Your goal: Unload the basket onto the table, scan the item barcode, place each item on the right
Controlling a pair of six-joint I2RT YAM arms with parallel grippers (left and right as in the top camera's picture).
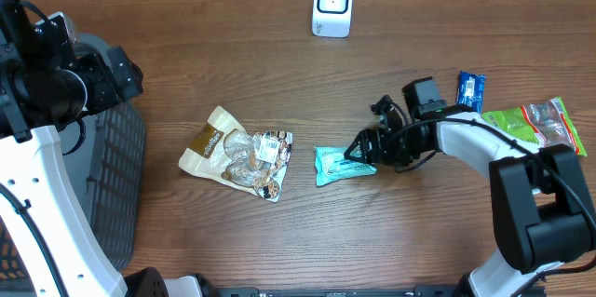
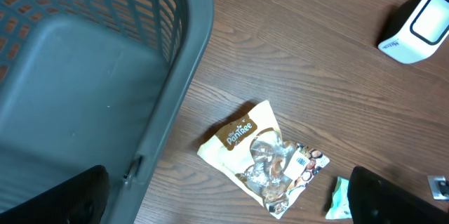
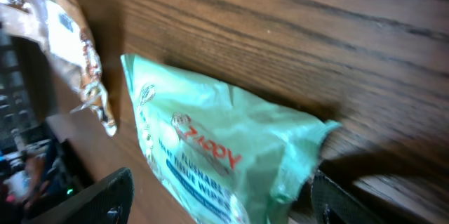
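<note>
The wipes pack point(image 3: 217, 147) runs off the bottom edge of the right wrist view, its small print blurred. Of the right gripper point(image 3: 223, 178) only two fingers point(image 3: 105, 199) show beside it, contact unclear. In the left wrist view, a finger point(image 2: 393, 196) of the left gripper point(image 2: 229, 171) covers most of the pack, and the scanner point(image 2: 414, 24) beyond it is clipped by the right edge. Overhead, the left arm point(image 1: 47, 176) hides much of the basket point(image 1: 116, 195) left of the pack. The bags point(image 1: 510, 122) right of it are too small to read.
</note>
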